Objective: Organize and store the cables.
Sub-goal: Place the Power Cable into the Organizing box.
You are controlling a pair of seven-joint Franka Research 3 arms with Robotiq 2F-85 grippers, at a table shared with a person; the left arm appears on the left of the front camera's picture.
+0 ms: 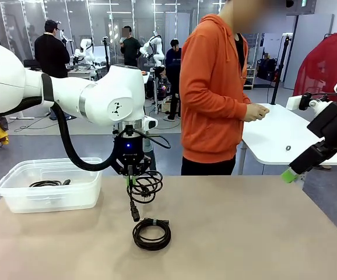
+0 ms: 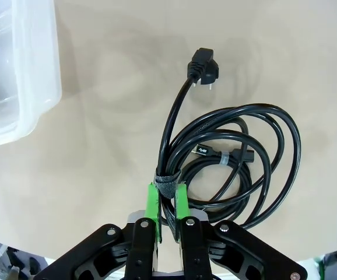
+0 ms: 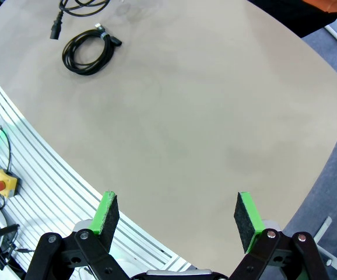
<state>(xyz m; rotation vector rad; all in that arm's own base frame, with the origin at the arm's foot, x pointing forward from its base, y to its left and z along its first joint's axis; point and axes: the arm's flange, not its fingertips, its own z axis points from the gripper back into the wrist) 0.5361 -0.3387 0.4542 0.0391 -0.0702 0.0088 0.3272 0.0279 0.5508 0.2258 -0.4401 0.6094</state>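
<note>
My left gripper [image 1: 134,172] is shut on the banded part of a black coiled cable [image 1: 144,186], which hangs just above the tan table with its plug [image 1: 134,213] dangling. In the left wrist view the green pads [image 2: 152,203] pinch the band of this held coil [image 2: 285,151], and its plug [image 2: 202,70] points away. A second coiled cable [image 1: 151,232] with a white tie lies flat on the table right under it, seen through the loops [image 2: 221,158] and far off [image 3: 87,51]. My right gripper [image 3: 177,213] stands open over the table's right edge [image 1: 289,174], holding nothing.
A clear plastic bin [image 1: 17,195] stands at the table's left with a black cable [image 1: 47,184] inside; its corner [image 2: 37,70] shows beside the held coil. A person in an orange hoodie [image 1: 215,87] stands at the far side. A white table [image 1: 285,140] lies behind on the right.
</note>
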